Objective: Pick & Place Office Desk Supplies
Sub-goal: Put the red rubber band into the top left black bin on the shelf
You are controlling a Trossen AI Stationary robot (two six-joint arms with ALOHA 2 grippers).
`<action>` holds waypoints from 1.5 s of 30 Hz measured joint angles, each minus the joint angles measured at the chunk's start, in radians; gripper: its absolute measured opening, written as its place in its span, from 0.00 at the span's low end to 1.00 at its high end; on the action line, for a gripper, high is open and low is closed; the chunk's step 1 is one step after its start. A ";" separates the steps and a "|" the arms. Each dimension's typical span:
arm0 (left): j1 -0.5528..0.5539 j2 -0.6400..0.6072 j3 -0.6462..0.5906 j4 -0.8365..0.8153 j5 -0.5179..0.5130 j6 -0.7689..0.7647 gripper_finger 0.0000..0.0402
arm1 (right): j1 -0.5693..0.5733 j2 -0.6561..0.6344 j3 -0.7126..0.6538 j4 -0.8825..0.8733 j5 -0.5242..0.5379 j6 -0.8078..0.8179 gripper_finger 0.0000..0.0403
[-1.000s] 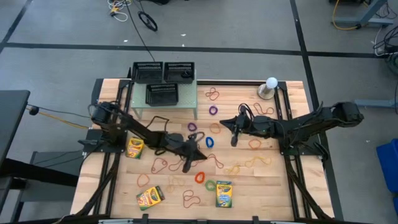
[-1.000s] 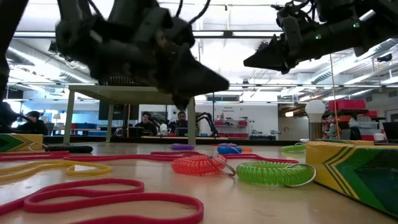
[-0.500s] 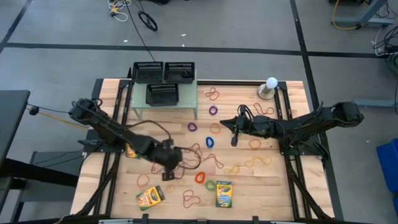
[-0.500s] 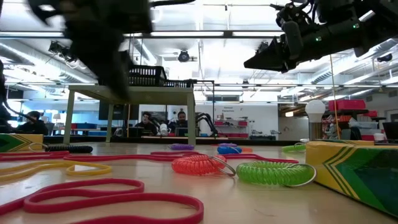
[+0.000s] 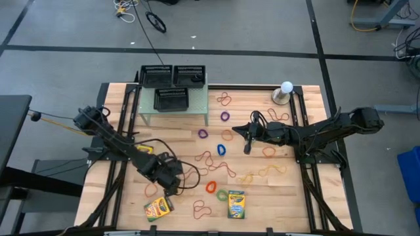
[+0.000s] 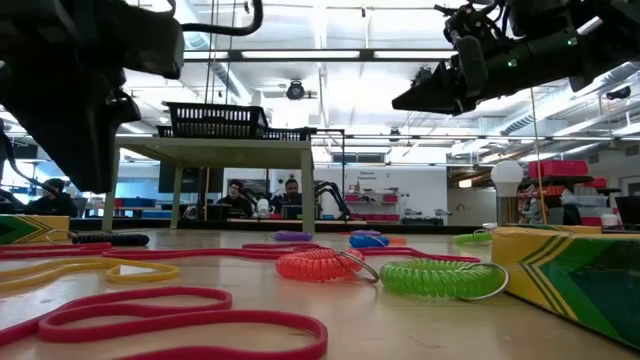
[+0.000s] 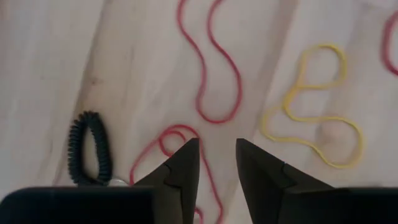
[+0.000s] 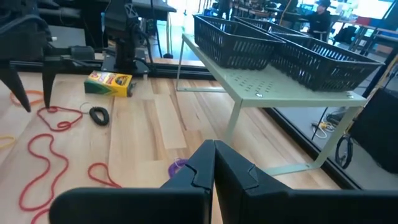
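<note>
Left hand (image 7: 216, 163) shifted; mesh trays (image 5: 172, 82) unchanged.

I'm seeing the bench (image 5: 308, 196) carrying scattered rubber-band loops (image 5: 216, 164), crayon boxes (image 5: 235, 204) and a green shelf (image 5: 197, 108) bearing mesh trays (image 5: 170, 99).

From my station I see a pale blond wood-grain tabletop (image 5: 289, 190) strewn with red rubber-band loops (image 7: 211, 68), a yellow loop (image 7: 317, 112) and a black coiled band (image 7: 84, 149). A purple loop (image 5: 225, 116) and a blue one (image 5: 221, 149) lie farther out. Near the low camera sit an orange-red coil (image 6: 318, 266) and a green coil (image 6: 440, 278). The crayon boxes (image 5: 235, 204) are yellow with green chevron stripes. The mesh trays (image 8: 239, 40) are black, on a pale green perforated shelf (image 8: 280, 84). Both arms are dark.
</note>
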 joint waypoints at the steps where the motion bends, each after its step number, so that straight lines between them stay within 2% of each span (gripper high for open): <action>1: 0.004 0.006 0.000 0.008 -0.010 -0.002 0.28 | -0.001 0.000 0.000 0.000 0.000 -0.004 0.03; 16: 0.006 0.047 0.000 0.021 -0.010 0.060 0.29 | -0.010 0.000 0.000 0.002 0.005 -0.017 0.03; 21: 0.019 0.114 0.000 0.019 -0.008 0.114 0.29 | -0.017 0.001 0.000 0.038 0.109 -0.046 0.03; 24: 0.021 0.121 0.013 0.006 -0.004 0.121 0.29 | -0.017 0.001 0.000 0.049 0.120 -0.044 0.03; 30: 0.012 0.120 0.076 -0.062 0.077 0.114 0.29 | -0.017 0.001 0.000 0.053 0.114 -0.039 0.03; 40: 0.023 0.120 0.072 -0.092 -0.006 0.075 0.29 | -0.017 0.001 0.000 0.053 0.114 -0.040 0.03; 45: 0.034 0.121 0.056 -0.085 0.012 0.072 0.29 | -0.017 0.001 0.000 0.053 0.114 -0.039 0.03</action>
